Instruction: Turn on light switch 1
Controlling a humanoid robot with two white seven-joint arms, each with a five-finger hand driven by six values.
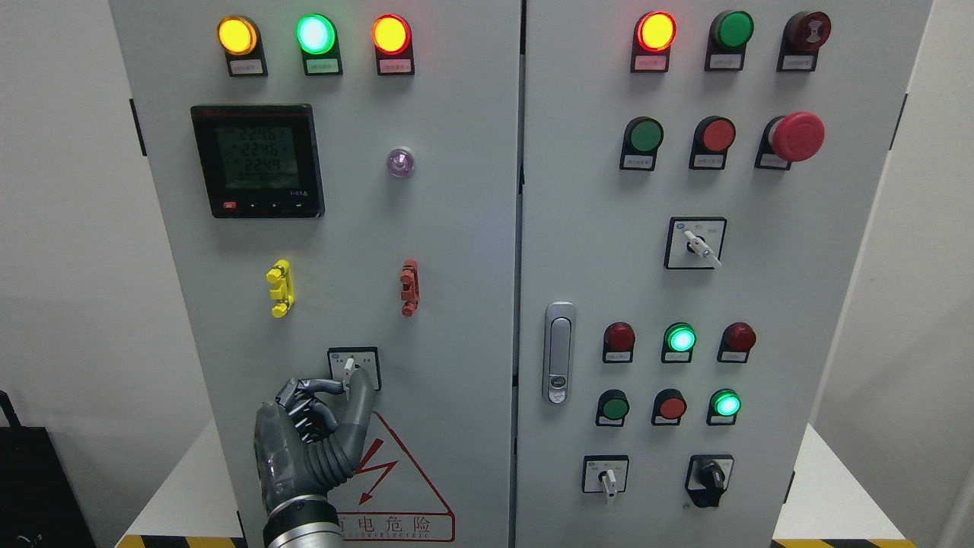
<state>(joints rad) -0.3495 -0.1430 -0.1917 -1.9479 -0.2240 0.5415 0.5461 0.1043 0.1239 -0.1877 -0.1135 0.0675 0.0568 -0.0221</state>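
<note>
Where thumb meets forefinger, left robot hand [316, 426] pinching the switch lever [348, 371], other fingers curled.

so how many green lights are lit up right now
3: one in the left door's top row, one in the right door's lower cluster, upper row middle, one just below at the right. None appear hidden.

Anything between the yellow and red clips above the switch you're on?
No. In the head view the grey door panel is bare between the yellow clip and the red clip.
</note>
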